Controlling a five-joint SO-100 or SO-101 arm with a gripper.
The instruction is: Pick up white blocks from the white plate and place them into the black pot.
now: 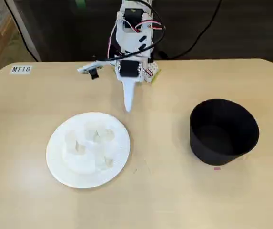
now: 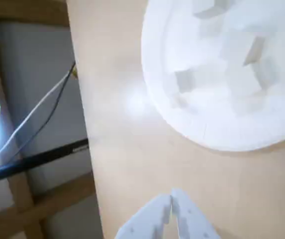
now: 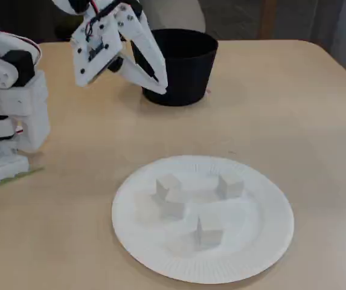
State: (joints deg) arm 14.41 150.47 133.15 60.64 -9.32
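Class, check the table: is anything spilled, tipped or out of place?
Nothing stands out. The four white blocks sit on the white plate, the black pot stands upright, and the gripper hangs shut, holding nothing.

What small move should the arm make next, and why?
Probably open the jaws and ease the gripper toward the white plate. The gripper is shut and empty, short of the plate's rim, the white blocks lie on the plate, and the black pot looks empty.
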